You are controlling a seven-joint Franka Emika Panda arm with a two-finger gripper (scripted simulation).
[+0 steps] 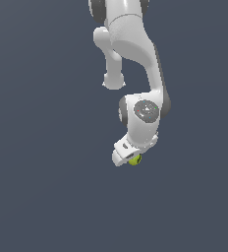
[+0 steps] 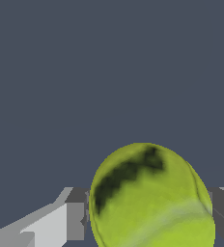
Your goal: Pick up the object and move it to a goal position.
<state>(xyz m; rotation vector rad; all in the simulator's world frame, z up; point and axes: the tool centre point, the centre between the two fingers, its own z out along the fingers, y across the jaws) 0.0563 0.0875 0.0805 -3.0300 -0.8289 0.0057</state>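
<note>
Ball (image 2: 152, 198), yellow-green with a dark smudge on it, sits wedged between the pincer (image 1: 130, 158) fingers (image 2: 75, 221), one pressed against each side, so it's clamped shut on it. In the exterior view it peeks out under the white arm (image 1: 135, 44), plain grey-blue all round.

background: plain dark blue-grey (image 1: 37, 147) | surface: uniform, featureless | lighting: even, flat
</note>
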